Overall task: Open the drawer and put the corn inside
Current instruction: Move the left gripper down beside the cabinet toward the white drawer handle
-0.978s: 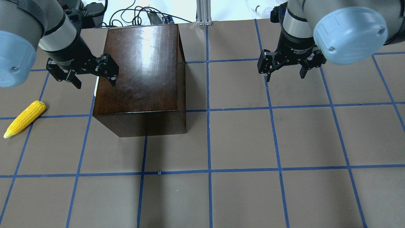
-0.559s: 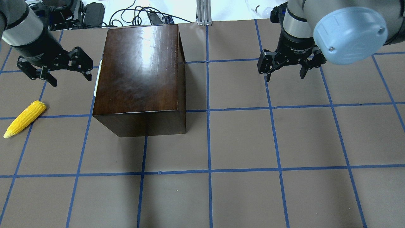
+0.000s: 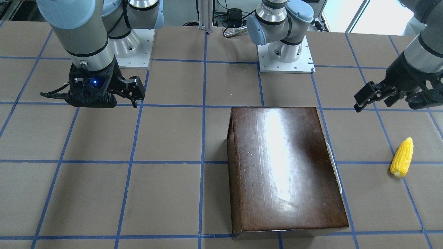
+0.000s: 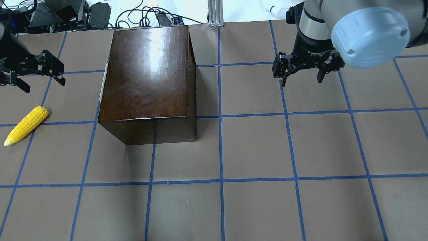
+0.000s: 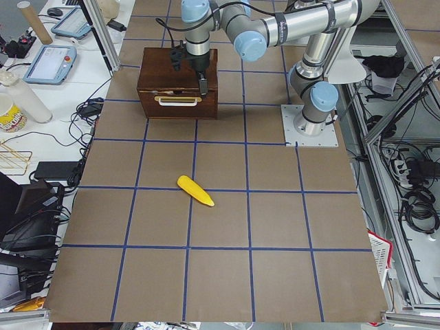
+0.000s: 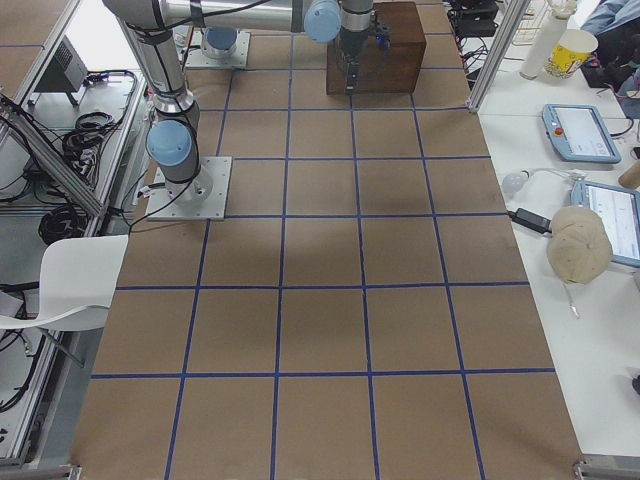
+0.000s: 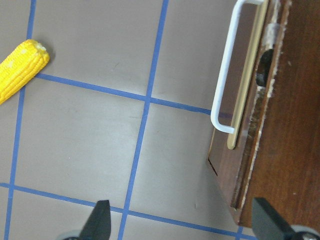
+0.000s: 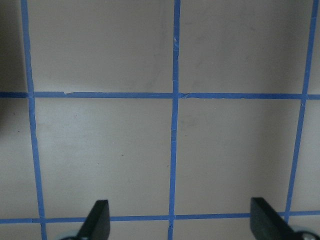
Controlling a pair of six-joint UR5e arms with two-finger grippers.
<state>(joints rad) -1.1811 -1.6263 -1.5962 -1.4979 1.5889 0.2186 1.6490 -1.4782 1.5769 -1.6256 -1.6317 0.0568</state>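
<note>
The glossy dark brown box stands at the table's back left. Its drawer front, with a white handle, faces the robot's left and looks shut. The handle also shows in the overhead view. The yellow corn lies on the table left of the box, pointed end toward the near edge. It also shows in the front view and the left wrist view. My left gripper is open and empty, above the table between corn and box. My right gripper is open and empty over bare table, far right of the box.
The brown table carries a blue tape grid. Cables and electronics lie beyond the far edge, with an aluminium post. The arm bases stand on the robot's side.
My left gripper has moved left, from over the box's left edge out over the table toward the left border. The box, corn and right arm have not moved.
</note>
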